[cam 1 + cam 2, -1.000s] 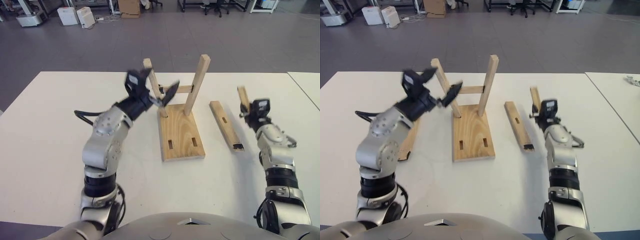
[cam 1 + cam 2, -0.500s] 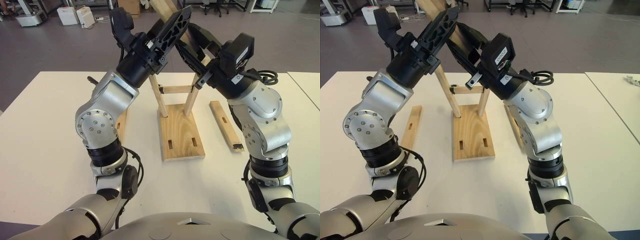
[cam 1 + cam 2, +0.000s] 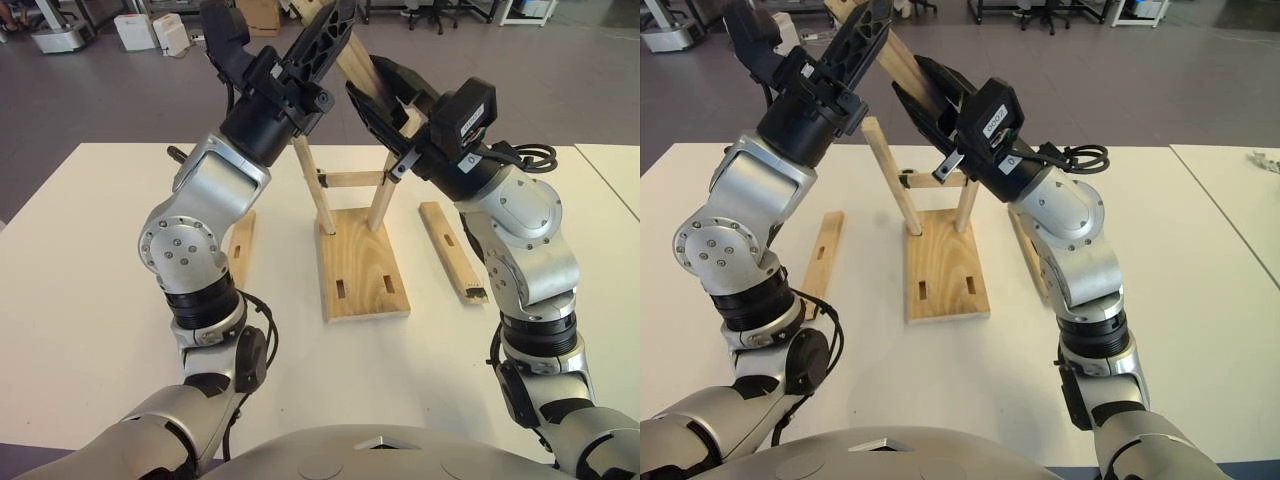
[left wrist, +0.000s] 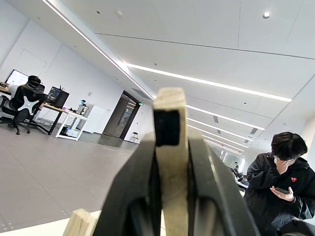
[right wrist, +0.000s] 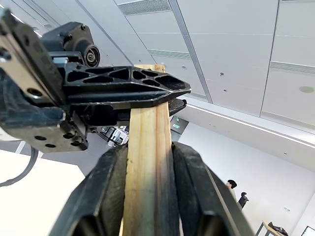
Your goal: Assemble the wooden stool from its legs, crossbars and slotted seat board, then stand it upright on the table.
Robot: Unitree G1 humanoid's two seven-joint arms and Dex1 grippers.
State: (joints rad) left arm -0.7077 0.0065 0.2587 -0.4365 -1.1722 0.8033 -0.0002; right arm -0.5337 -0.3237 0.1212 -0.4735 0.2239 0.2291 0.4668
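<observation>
Both grippers are raised above the table and shut on one wooden crossbar [image 3: 902, 62], held slanted in the air. My left gripper [image 3: 335, 25] clamps its upper part, and the crossbar [image 4: 170, 177] stands between the left fingers [image 4: 133, 187]. My right gripper [image 3: 365, 85] grips it just below, with the crossbar [image 5: 147, 167] between its fingers. On the table under them lies the slotted seat board [image 3: 362, 270]. Two legs [image 3: 310, 185] [image 3: 383, 195] stand in it, joined by a crossbar [image 3: 350, 179].
A loose slotted wooden piece [image 3: 452, 250] lies on the table to the right of the board. Another [image 3: 820, 255] lies to its left. The white table [image 3: 90, 260] is open in front and at both sides.
A second ago only the right arm was low by the table. Both arms have risen over the board with the crossbar held between them. In the last half second the left gripper shifted up and left.
</observation>
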